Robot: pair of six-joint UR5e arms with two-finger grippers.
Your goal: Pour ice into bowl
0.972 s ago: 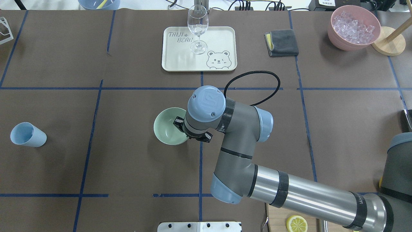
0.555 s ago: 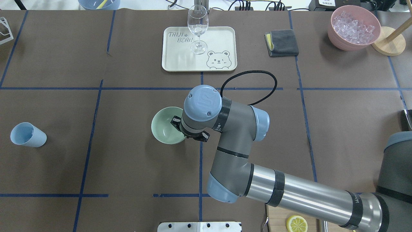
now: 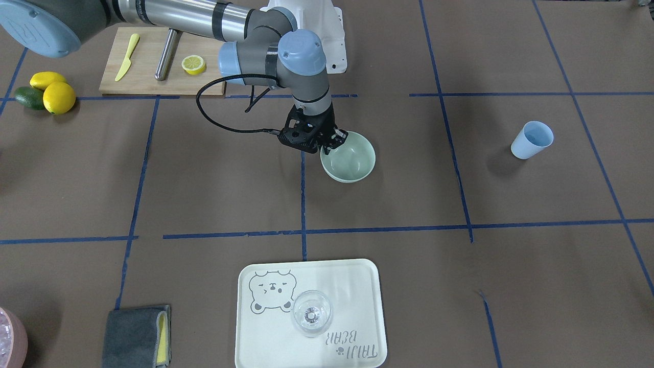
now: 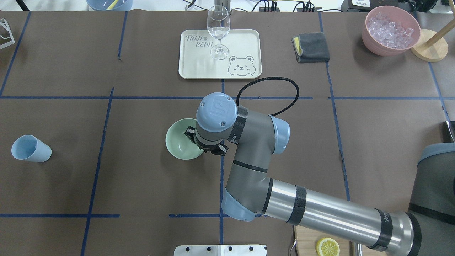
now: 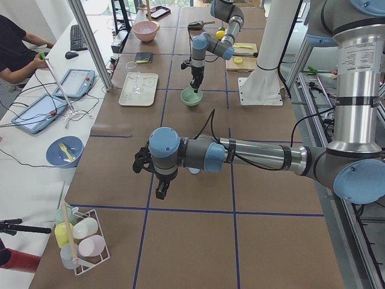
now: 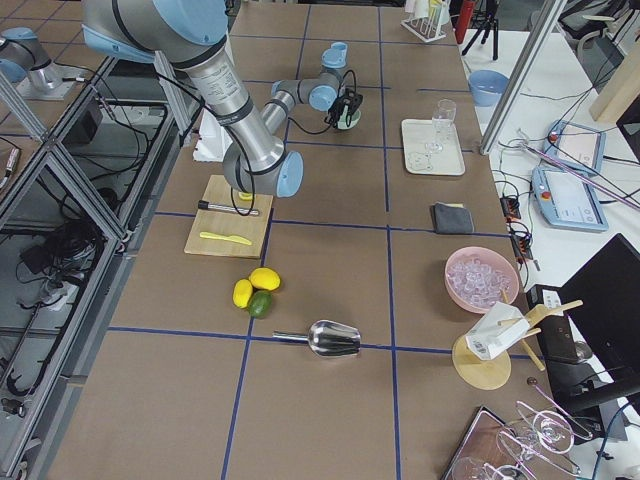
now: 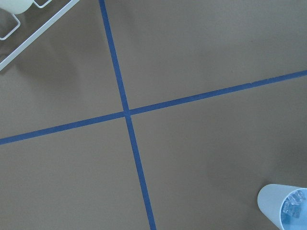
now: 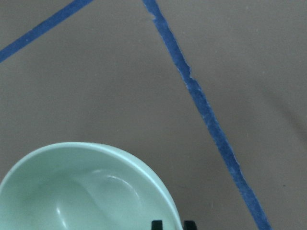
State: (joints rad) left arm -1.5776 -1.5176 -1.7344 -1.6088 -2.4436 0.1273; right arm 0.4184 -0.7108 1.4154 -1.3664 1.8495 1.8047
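Mint-green bowl [image 3: 352,164] near tabletop middle, empty. Right pincer [image 3: 331,144] narrow, straddling robot-side rim, opening to let it go. Ice [image 7: 293,207] in light blue cup [image 4: 30,149] toward tabletop's left end. Left pincer [image 5: 159,193]: open, empty. Risk: thin-rim hold slips, bowl tips or skids.

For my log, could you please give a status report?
Right gripper on pale mint-green round bowl rim; bowl empty. Left gripper: open, empty. Clear ice cubes in light blue cup.
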